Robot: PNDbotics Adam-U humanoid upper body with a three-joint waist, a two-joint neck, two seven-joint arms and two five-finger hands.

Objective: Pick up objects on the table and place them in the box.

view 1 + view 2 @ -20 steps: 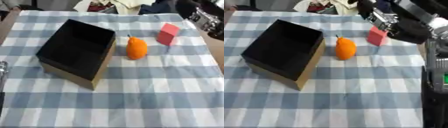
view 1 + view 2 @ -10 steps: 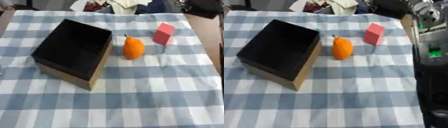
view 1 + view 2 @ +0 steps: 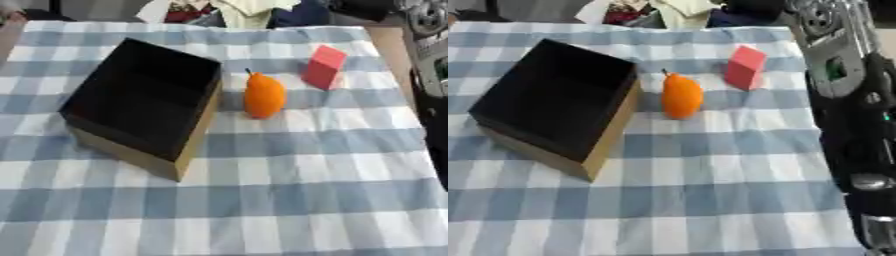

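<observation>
Left eye view shows a black box [image 3: 144, 102] with tan sides on the left of the checked table [image 3: 289, 200]. It looks empty. Just to its right stands an orange fruit [image 3: 263, 95], then a red block [image 3: 325, 67], a little apart. The right arm [image 3: 850, 115] fills the right edge. No hand shows.

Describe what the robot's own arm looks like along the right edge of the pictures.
The right arm is mostly black with silver-grey joint housings, one round and ribbed near the top. A small green marking sits on a grey panel. No hand shows in either view.
</observation>
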